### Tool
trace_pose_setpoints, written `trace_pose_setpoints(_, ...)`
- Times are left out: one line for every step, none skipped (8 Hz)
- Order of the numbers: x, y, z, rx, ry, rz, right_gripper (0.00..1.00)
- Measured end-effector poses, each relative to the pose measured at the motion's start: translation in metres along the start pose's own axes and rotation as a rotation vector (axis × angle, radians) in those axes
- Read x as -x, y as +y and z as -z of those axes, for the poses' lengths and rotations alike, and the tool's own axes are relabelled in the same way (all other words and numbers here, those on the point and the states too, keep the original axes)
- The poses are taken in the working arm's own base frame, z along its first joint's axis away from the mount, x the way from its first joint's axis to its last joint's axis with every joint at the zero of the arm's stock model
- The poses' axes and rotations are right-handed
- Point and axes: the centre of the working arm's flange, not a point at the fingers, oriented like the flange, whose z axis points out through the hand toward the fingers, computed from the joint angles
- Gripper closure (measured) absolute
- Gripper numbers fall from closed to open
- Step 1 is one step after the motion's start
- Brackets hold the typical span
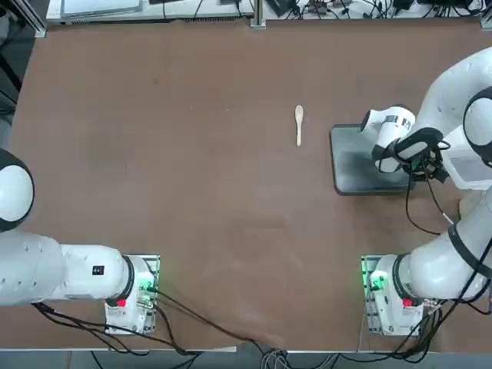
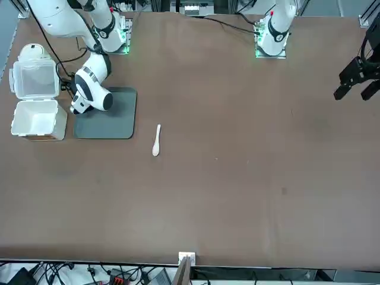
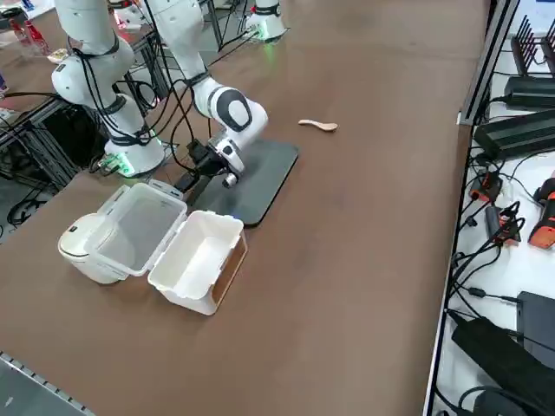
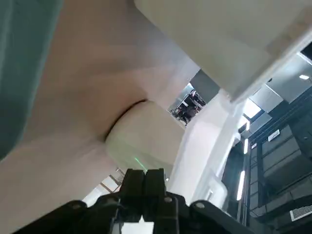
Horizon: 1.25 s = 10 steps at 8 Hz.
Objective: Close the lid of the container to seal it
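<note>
Right gripper [image 4: 145, 183] fully closed, empty, beside open lid [image 3: 139, 227].

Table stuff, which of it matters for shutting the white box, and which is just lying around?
For the job:
- box, open
- lid, flipped back
- right pincer, shut, low beside the lid

Lying about:
- grey tray
- spoon
- round whitish object under the lid
</note>
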Motion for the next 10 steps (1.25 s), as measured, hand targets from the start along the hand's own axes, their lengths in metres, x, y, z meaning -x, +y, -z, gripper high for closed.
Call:
trace_pose_setpoints(-0.001, 0.000, -0.002, 0.002, -0.003, -0.001, 0.99)
trace_pose_setpoints(-0.001, -0.001, -0.004, 0.006, -0.004, -0.004, 0.99)
trace_pose_setpoints(-0.002, -0.002, -0.006, 0.014, -0.003, -0.011, 0.99)
trace_pose_setpoints(-0.003, -0.003, -0.008, 0.022, -0.002, -0.015, 0.99)
trace_pose_setpoints(-0.004, -0.005, -0.010, 0.033, -0.002, -0.014, 0.99)
trace_pose_setpoints(-0.005, -0.004, -0.011, 0.045, 0.001, -0.013, 0.99)
trace_pose_setpoints(-0.006, -0.004, -0.012, 0.054, 0.004, -0.012, 0.99)
trace_pose_setpoints(-0.005, -0.003, -0.012, 0.066, 0.003, -0.013, 0.99)
trace_pose_setpoints(-0.005, -0.002, -0.013, 0.076, -0.001, -0.014, 0.99)
trace_pose_setpoints(-0.005, -0.001, -0.013, 0.082, -0.003, -0.014, 0.99)
